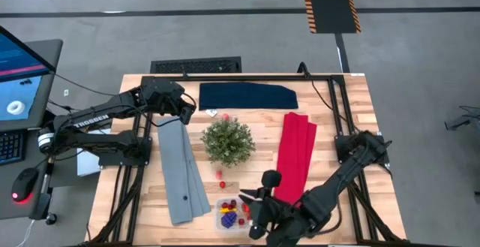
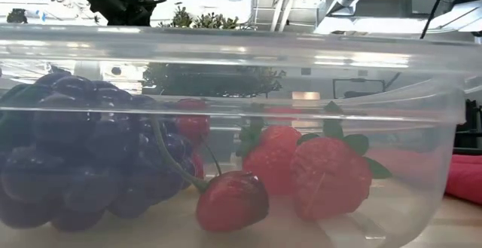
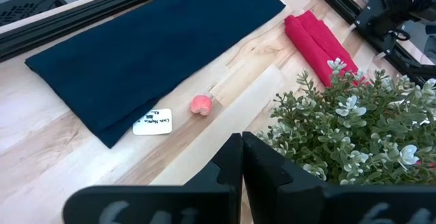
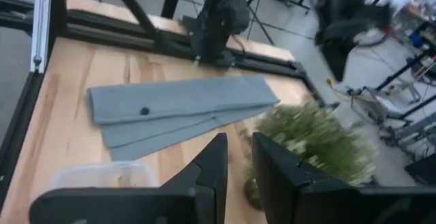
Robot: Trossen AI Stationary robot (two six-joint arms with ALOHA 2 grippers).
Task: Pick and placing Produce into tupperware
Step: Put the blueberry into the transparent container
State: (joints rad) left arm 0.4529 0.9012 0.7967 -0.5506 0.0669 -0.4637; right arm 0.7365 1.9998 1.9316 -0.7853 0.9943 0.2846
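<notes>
The right end effector (image 1: 255,215) hangs just beside the tupperware (image 1: 227,215), its fingers (image 4: 212,163) a little apart with nothing seen between them. Inside the tupperware lie a purple grape cluster (image 2: 68,154) and strawberries (image 2: 301,174). One red berry (image 1: 222,185) sits on the bench (image 1: 352,100) beyond the tupperware, toward the green plant (image 1: 228,140). The left end effector (image 3: 242,157) is clenched and empty, with a pink piece (image 3: 201,104) and a dark blue cloth (image 3: 150,47) ahead of it

Grey cloth (image 4: 180,108), green plant (image 4: 320,139) and clear tupperware (image 4: 102,175) beyond slightly parted jaws.
</notes>
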